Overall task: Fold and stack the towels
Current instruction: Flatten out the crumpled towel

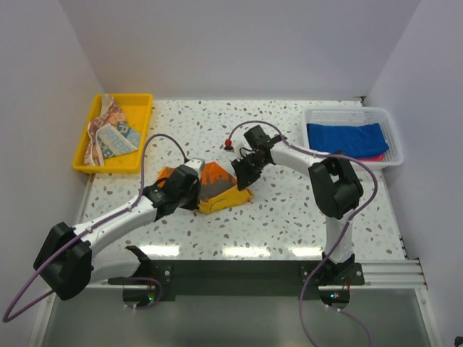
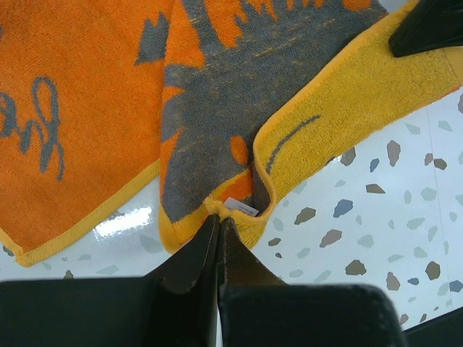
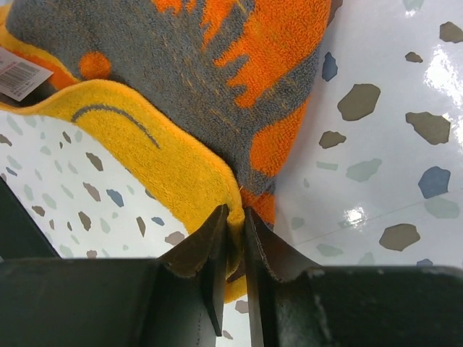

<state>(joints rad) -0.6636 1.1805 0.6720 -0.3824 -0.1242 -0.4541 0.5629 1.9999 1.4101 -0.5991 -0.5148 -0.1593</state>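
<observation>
Mid-fold on the orange terry towel with yellow edge point(image 1: 217, 189), rumpled at the centre of the speckled white table point(image 1: 289, 217), grey reverse partly turned up. Left gripper point(image 2: 218, 220) pressed together on a hem corner just beside the white label point(image 2: 241, 206). Right gripper point(image 3: 233, 213) not yet closed on the yellow border at the other end, a thin strip of cloth between the fingers. Royal blue towel point(image 1: 343, 136) folded in the white mesh basket point(image 1: 311, 116), hot pink towel point(image 1: 372, 155) showing at its edge. Orange-blue printed towel point(image 1: 108, 134) crumpled in the yellow plastic tray point(image 1: 108, 169). Probably best done so: lift both corners together and level, draw apart just enough to take out slack, carry over to the opposite hem, lay edge on edge. Risk as judged: shallow bite on the right, possible slip under tension.
</observation>
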